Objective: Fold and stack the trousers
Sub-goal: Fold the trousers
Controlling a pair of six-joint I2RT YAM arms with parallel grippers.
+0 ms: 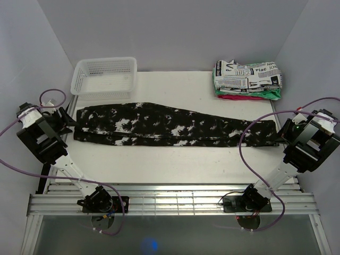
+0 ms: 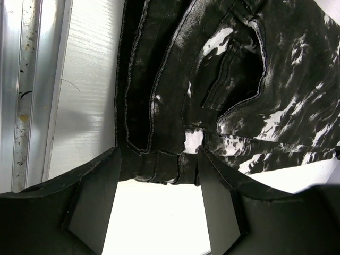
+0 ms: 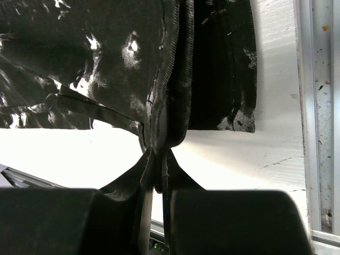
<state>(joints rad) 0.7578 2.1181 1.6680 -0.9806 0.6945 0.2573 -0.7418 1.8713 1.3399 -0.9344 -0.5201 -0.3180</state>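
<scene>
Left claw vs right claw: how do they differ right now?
The left claw is open, straddling the waist end of the trousers. The right claw is shut, pinching fabric near the leg hems. The left claw sits at the left edge of the table, the right claw at its right edge. Both are low, one at each end of the trousers.

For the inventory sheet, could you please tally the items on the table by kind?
Black-and-white trousers: 1
Folded cloths in the stack: 3 (newspaper-print cloth, red cloth, green cloth)
White basket: 1
Total: 5
</scene>
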